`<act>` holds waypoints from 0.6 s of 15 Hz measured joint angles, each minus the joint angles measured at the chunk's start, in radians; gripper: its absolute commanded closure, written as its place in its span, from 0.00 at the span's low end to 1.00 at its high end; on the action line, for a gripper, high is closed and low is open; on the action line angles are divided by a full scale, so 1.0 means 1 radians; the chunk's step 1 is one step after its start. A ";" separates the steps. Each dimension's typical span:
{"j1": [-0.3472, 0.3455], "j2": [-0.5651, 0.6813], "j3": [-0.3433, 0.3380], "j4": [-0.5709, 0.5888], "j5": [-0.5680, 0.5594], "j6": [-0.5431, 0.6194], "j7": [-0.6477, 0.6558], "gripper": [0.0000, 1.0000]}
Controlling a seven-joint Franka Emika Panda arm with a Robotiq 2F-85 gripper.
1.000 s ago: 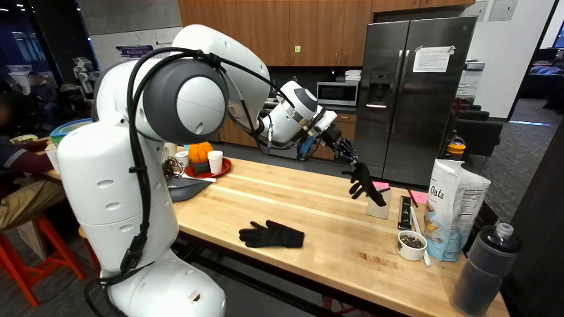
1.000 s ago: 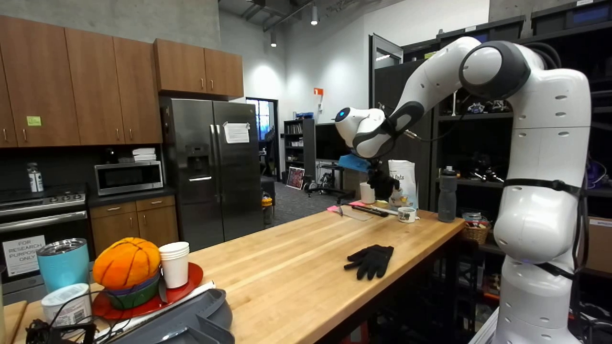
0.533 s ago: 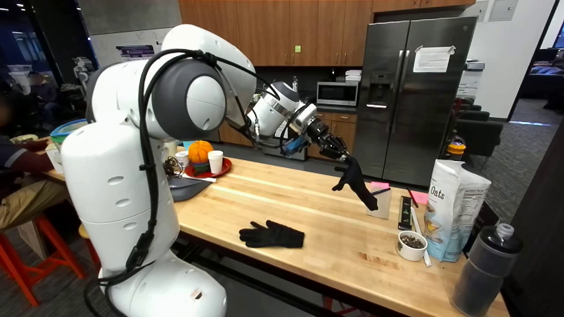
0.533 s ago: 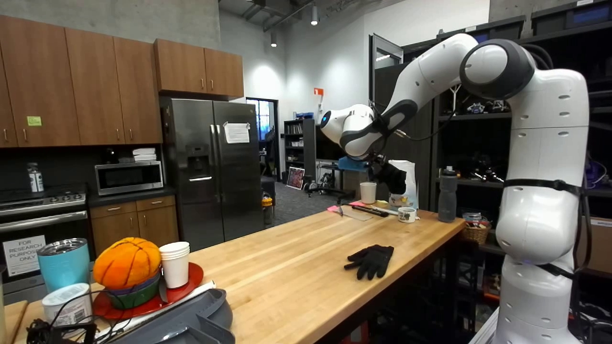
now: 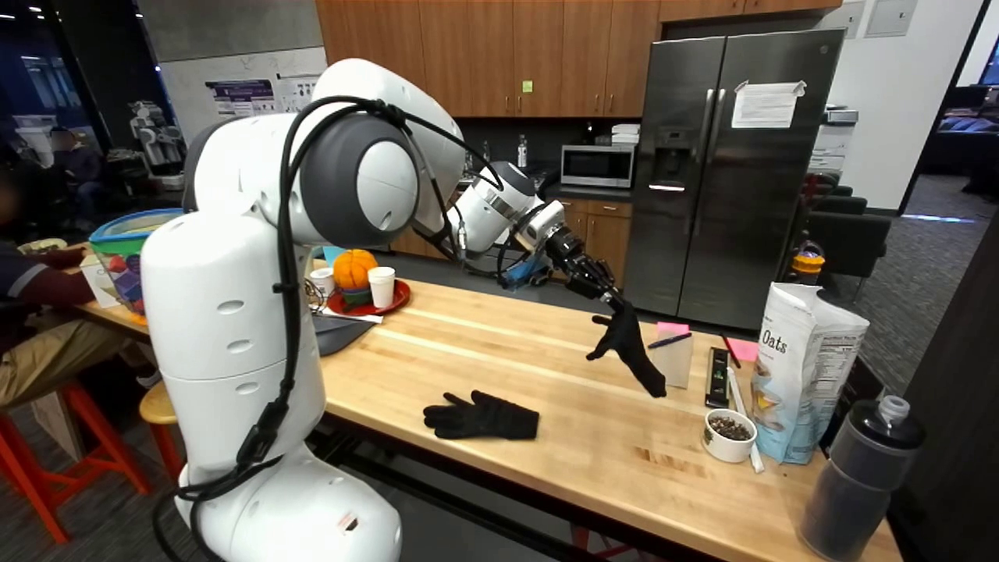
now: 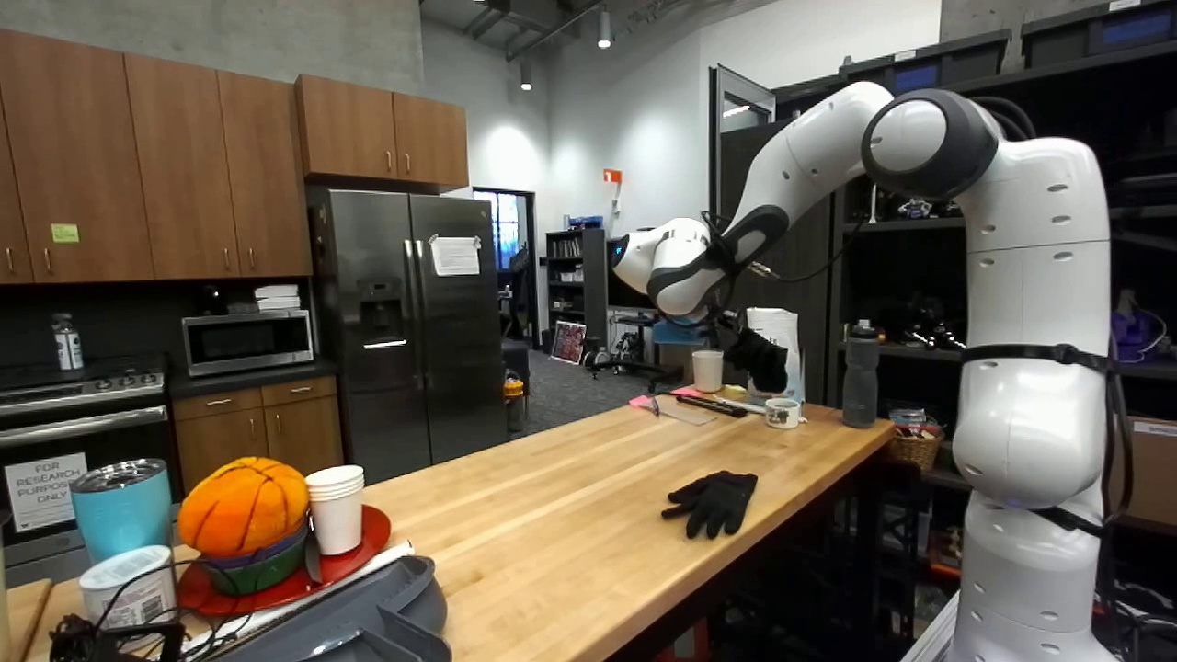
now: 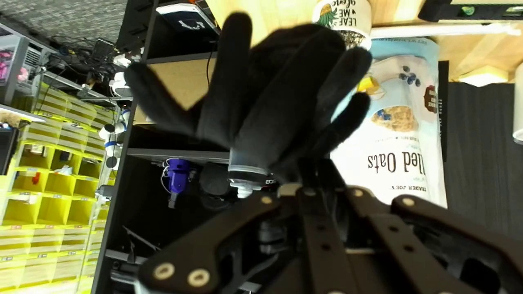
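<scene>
Gripper [image 5: 615,300] jaws stand together, clamped on a black glove [image 5: 634,353] that hangs above the tabletop [image 5: 468,343]. In an exterior view a second glove [image 5: 484,416] lies flat on the near side, left of the held one, while a white bowl [image 5: 726,450] and an oats bag [image 5: 808,375] stand to the right. Which part of the black glove is pinched is hard to tell. Limp cloth like this seems likely to swing, so good handling calls for a firm, steady pinch, smooth slow motion, and enough height that the dangling end brushes neither the bowl nor the pen [image 5: 670,340].
</scene>
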 measured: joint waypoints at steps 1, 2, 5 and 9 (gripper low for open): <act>0.000 0.007 0.000 0.000 0.006 0.000 -0.001 0.54; 0.000 0.013 0.000 0.001 0.011 0.000 -0.001 0.48; 0.001 0.026 0.000 0.007 0.033 0.001 -0.007 0.27; -0.001 0.028 0.000 0.015 0.088 0.015 -0.035 0.01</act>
